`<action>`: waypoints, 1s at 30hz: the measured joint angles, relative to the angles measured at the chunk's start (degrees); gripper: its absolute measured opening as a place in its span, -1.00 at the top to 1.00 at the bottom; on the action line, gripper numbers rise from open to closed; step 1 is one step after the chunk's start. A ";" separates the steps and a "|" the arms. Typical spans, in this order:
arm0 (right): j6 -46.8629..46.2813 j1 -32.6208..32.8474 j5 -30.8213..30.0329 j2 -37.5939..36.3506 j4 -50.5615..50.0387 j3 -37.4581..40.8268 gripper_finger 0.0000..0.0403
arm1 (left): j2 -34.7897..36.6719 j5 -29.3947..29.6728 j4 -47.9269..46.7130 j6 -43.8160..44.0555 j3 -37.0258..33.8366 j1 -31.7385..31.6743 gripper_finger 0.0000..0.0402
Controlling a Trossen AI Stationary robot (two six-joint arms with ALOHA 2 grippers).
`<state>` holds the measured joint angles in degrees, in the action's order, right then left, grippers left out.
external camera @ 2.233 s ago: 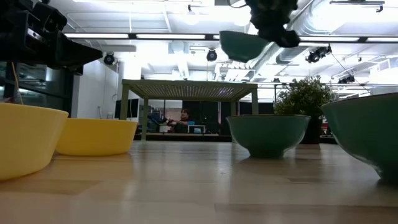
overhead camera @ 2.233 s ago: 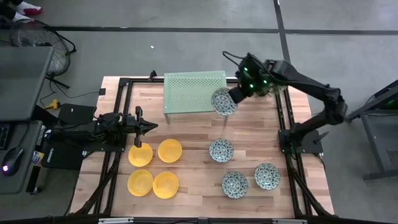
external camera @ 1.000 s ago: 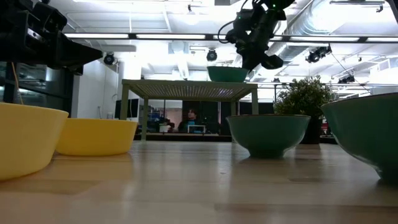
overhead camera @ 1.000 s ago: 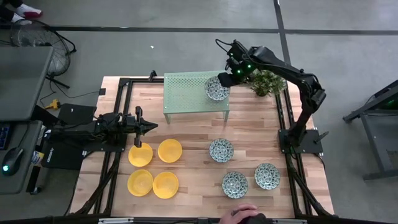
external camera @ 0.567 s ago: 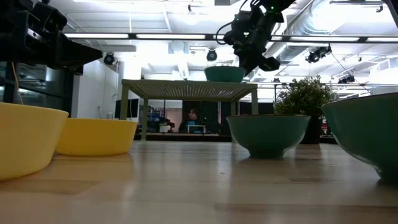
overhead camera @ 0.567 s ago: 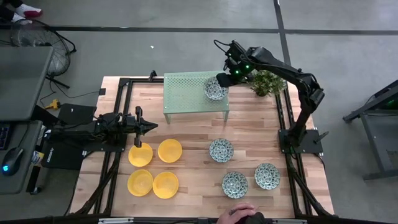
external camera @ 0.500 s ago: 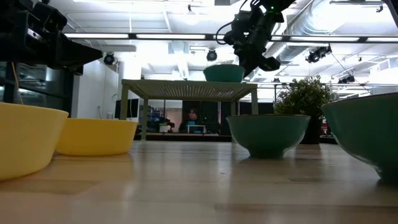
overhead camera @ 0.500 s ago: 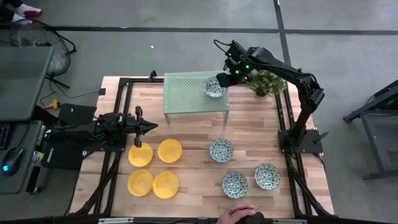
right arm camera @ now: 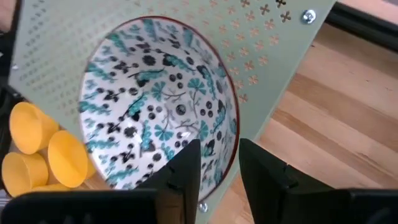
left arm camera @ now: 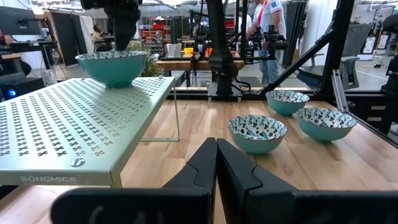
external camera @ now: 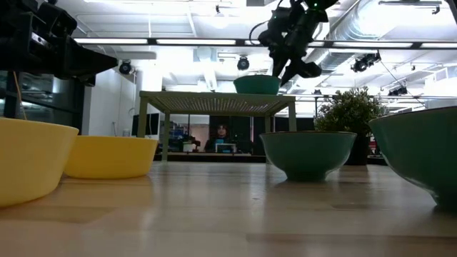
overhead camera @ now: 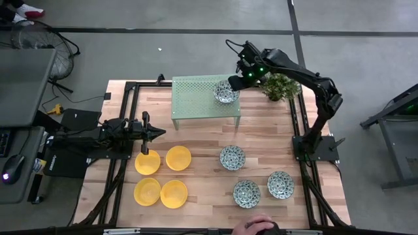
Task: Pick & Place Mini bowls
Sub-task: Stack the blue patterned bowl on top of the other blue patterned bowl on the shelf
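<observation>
Right end effector (overhead camera: 236,81): fingers parted, straddling the rim of a patterned mini bowl (overhead camera: 226,93) seated upright on the pale green rack (overhead camera: 196,98), near its corner toward the potted plant (overhead camera: 281,85). Three more patterned bowls (overhead camera: 232,157) on the desk (overhead camera: 209,196) in front of the rack; four yellow bowls (overhead camera: 178,157) grouped beside them. Left end effector (overhead camera: 159,132): fingers together, empty, beside the yellow group

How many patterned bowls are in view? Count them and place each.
4. One patterned bowl on the green rack; three on the table. None seems hidden.
</observation>
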<state>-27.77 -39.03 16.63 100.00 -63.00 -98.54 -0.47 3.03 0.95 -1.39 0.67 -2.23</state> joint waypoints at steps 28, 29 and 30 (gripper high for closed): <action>7.14 17.82 -18.01 -17.83 -26.96 7.39 0.51 | 0.00 -0.01 0.00 0.00 0.00 0.01 0.97; 5.56 18.82 -17.56 -19.06 -26.75 9.60 0.51 | -0.01 0.00 -0.02 -0.02 0.00 0.00 0.97; 4.13 19.91 -16.77 -20.33 -26.67 11.89 0.51 | 0.00 0.00 0.00 0.00 0.00 -0.01 0.97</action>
<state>-23.64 -19.12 -0.13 79.67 -89.68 -86.65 -0.47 3.03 0.95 -1.39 0.67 -2.24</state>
